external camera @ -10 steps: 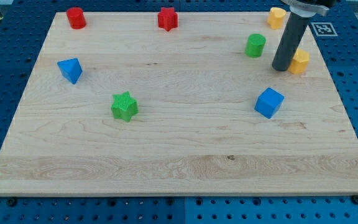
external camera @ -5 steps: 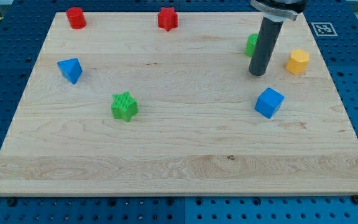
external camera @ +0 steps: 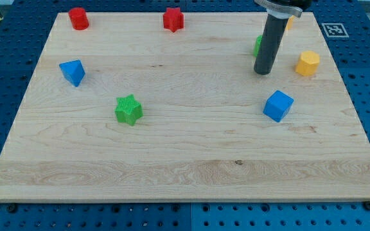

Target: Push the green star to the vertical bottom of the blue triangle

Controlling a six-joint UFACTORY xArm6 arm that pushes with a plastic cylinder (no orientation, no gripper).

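Note:
The green star (external camera: 128, 109) lies on the wooden board's left half, below and to the right of the blue triangle (external camera: 72, 72), which sits near the left edge. My tip (external camera: 262, 73) rests on the board in the upper right area, far to the right of both. The rod stands in front of a green block (external camera: 257, 45), hiding most of it. My tip touches neither the star nor the triangle.
A blue cube (external camera: 278, 105) lies below my tip. A yellow block (external camera: 308, 63) is to its right, and another yellow block (external camera: 290, 23) shows partly behind the rod at the top. A red cylinder (external camera: 78, 18) and a red star (external camera: 173, 19) sit along the top edge.
My tip has moved left, from beside the yellow block to in front of the green block. No block has moved.

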